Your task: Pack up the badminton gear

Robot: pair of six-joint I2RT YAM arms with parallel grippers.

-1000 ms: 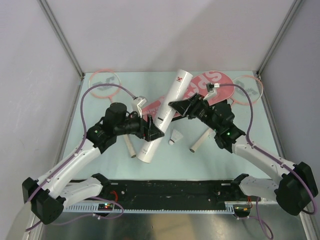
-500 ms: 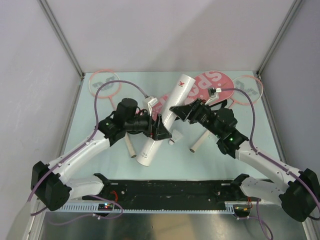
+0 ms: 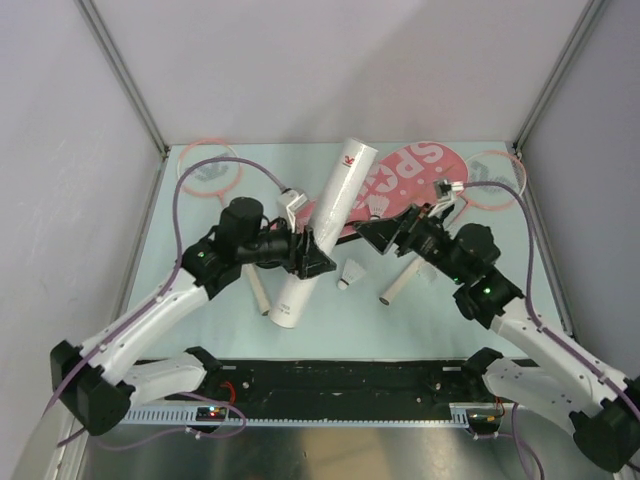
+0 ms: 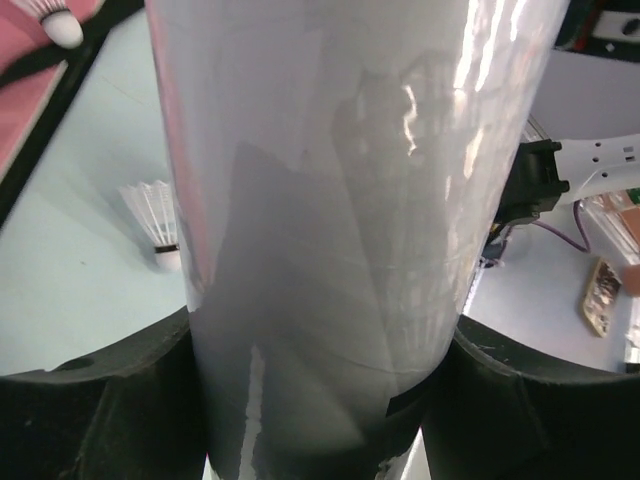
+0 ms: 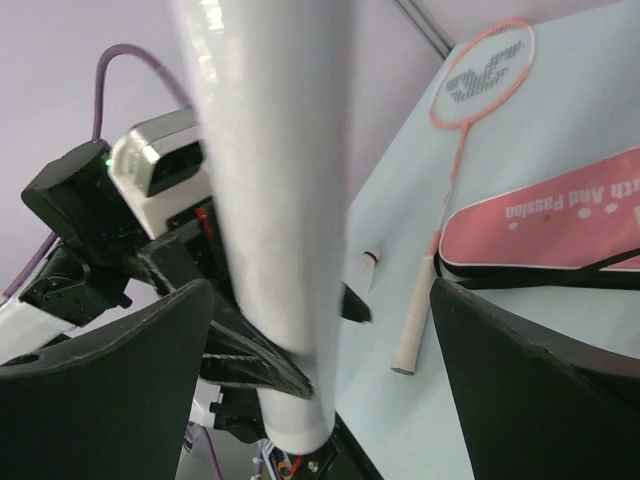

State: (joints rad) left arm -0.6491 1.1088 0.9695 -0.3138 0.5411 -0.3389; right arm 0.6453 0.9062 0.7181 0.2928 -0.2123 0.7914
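The long white tube (image 3: 322,235) slants from near left to far right across the table's middle. My left gripper (image 3: 312,258) is shut on the tube (image 4: 330,200) below its middle, a black finger (image 4: 90,400) pressed to each side. My right gripper (image 3: 373,231) stands open just right of the tube (image 5: 270,200), touching nothing. A white shuttlecock (image 3: 348,275) lies between the arms, also seen from the left wrist (image 4: 155,215). The pink SPORT bag (image 3: 415,172) lies at the back. One pink racket (image 3: 208,167) lies far left, the other (image 3: 497,178) far right.
The pale blue table (image 3: 200,215) is walled by grey panels with metal posts at the back corners (image 3: 165,150). A black rail (image 3: 330,375) runs along the near edge. The rackets' white handles (image 3: 398,285) point toward the table's middle.
My right gripper has opened, let go of the tube and drawn back to the right. My left gripper has closed on the tube, whose far end has swung slightly left.
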